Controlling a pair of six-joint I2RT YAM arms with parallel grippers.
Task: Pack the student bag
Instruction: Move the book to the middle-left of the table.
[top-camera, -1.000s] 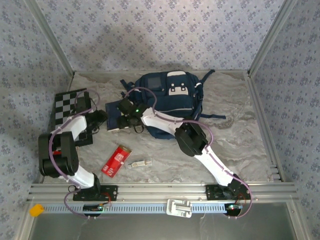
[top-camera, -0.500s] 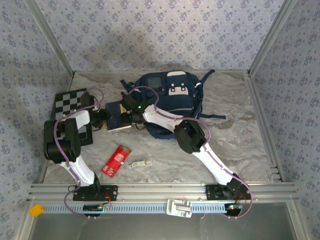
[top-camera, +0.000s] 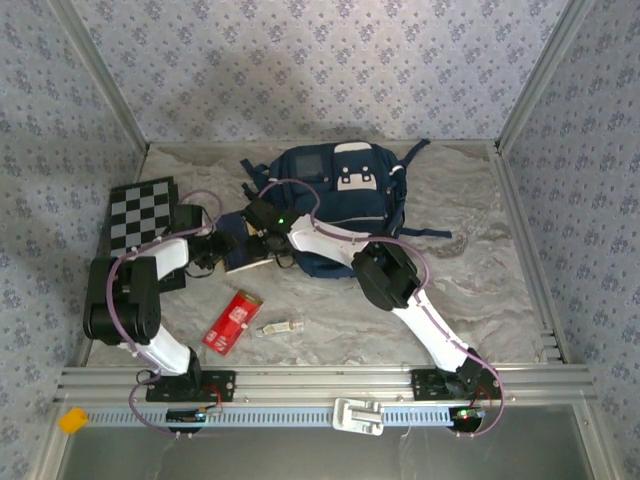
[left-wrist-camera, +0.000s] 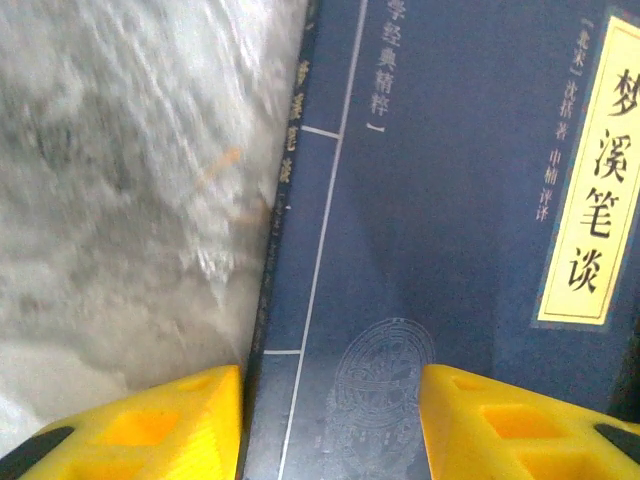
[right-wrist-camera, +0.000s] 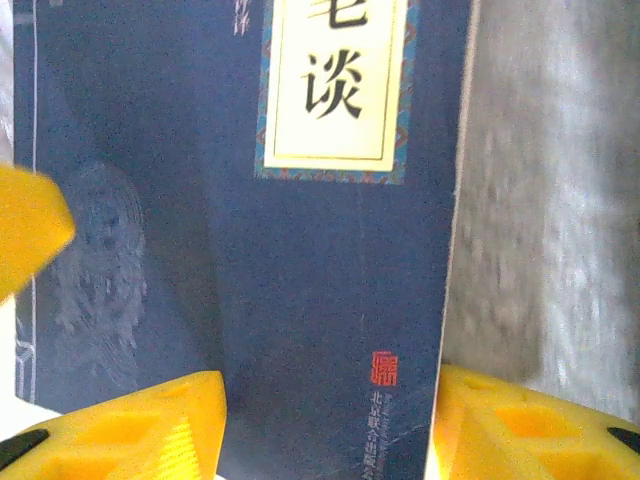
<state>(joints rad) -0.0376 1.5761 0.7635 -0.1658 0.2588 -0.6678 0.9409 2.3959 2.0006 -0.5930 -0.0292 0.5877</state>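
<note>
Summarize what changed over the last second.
The left gripper swung right, up to the book, its fingers now straddling the spine edge. The book looks nudged slightly toward the bag. The right gripper stayed over the book; whether either grips it is unclear. The bag, red packet and checkerboard are unchanged.

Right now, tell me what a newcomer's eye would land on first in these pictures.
The large navy blue fabric backpack dominates the far middle of the table. At its near-left corner the left gripper and right gripper meet over a dark blue book with a yellow title label, their yellow fingers apart above its cover.
</note>
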